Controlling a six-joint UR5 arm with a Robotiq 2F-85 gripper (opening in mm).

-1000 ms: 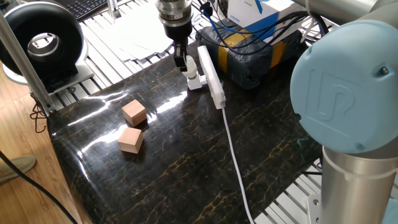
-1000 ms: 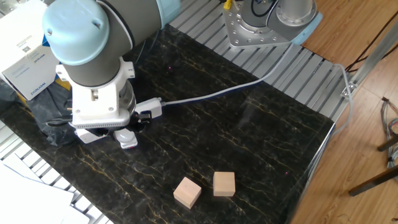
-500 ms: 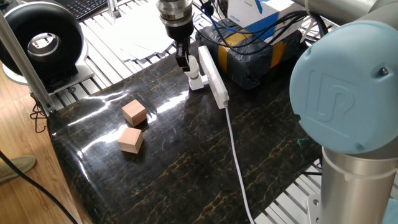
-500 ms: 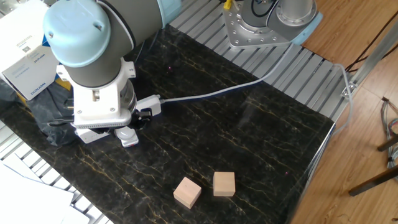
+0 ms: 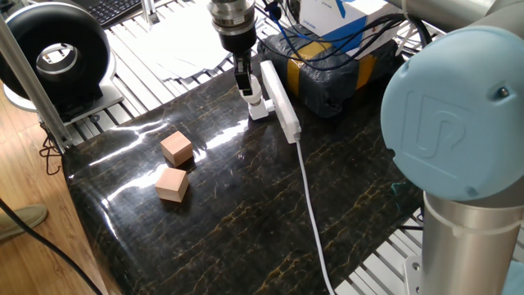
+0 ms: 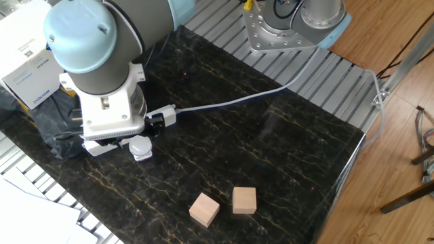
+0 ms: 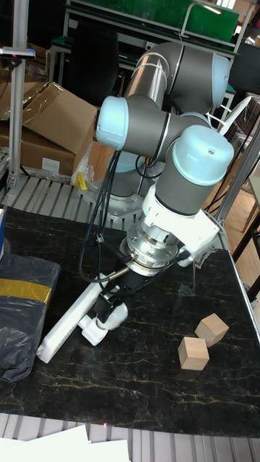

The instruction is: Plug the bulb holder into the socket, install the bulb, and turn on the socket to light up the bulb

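Bulb holder (image 7: 94,330) sat plugged against the near side of the socket (image 5: 278,101), at the far edge of the dark surface (image 5: 246,213). Bulb (image 7: 114,313) stood in the holder with the gripper (image 5: 243,82) over it; jaws looked closed on the bulb, though only partly visible. Judged: plugging done, bulb being screwed in, switch not yet pressed, bulb unlit. Two wooden cubes (image 5: 173,168) lay apart, left and nearer.

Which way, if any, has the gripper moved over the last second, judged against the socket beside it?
No clear movement. The gripper has stayed nearly still beside the socket; its fingertips are still at the bulb.
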